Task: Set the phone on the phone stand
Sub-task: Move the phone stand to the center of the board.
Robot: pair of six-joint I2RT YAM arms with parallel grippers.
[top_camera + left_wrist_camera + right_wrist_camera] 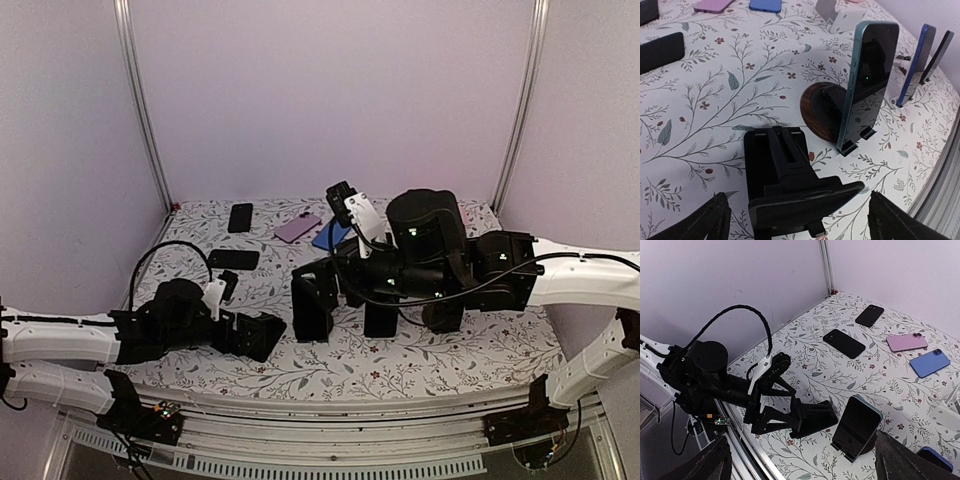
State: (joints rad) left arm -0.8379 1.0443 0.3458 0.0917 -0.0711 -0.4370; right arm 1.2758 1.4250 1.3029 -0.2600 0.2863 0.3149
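**Teal phone upright on a stand; both jaws released**

Surface point(480, 345): floral-print cover, pale ground.

Left gripper point(796, 196): low over the near-left part of the surface. The jaws are spread wide and grasp nothing. A black stand point(785, 165) sits right at the fingertips, between the two fingers. Whether either finger touches it cannot be told. Its cradle is bare.

Teal-edged phone point(867, 85): just beyond the black stand and apart from it. It stands upright, leaning back a little (dark glass toward both wrist cameras). Its bottom edge rests in two small black hooks of a second stand, which has a round wooden base point(812, 112) behind the phone.

Right gripper point(801, 440): held above the surface mid-table. The jaws are spread wide and released, with nothing between them. In its own wrist view the teal-edged phone stands close beside one finger point(905, 460), not touching it.

Lying flat toward the back of the surface:
- a black phone point(240, 217) near the back wall
- a second black phone point(233, 259), nearer and to the left
- a pink phone point(297, 228)
- a blue phone point(326, 238) just beside the pink one, partly hidden by the right arm

The left wrist view also shows two more phones propped upright near the right edge of the surface. One is a blue-edged phone point(916, 62). The other is a dark phone point(939, 50) just behind it.
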